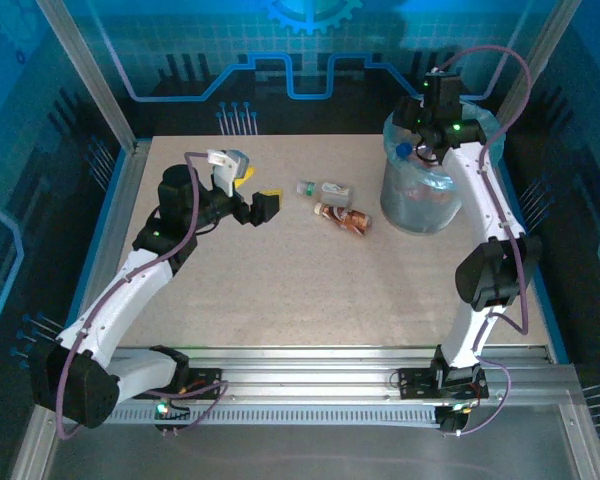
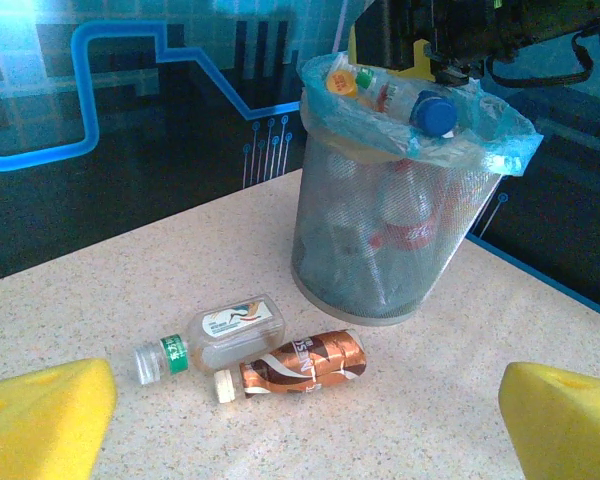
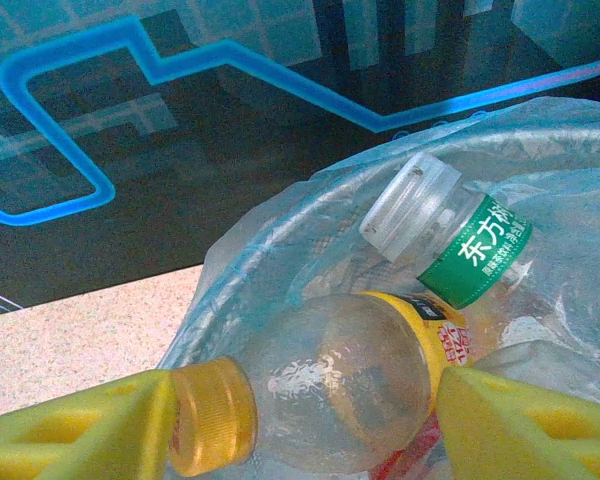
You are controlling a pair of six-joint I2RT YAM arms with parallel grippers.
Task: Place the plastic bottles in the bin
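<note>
1. The orange-capped bottle (image 3: 330,380) is lying at the top of the bin (image 2: 380,260), next to a green-labelled bottle (image 3: 460,250). The bin is sitting at the desk's (image 1: 280,300) far right corner and it's looking pretty full.
2. The right tool (image 3: 305,400) is hovering over the rim with its yellow pads apart on either side of that bottle. I'm honestly not able to tell if they're pinching it or just brushing it.
3. I'm thinking the trick is spreading wide and lifting straight up, so nothing is getting dragged over the bag (image 2: 500,150).
4. A clear bottle (image 2: 225,330) and a brown bottle (image 2: 300,365) are lying side by side near the far edge, just beside the bin.
5. The left tool (image 2: 306,425) is facing them, pads wide apart and gripping nothing.
</note>
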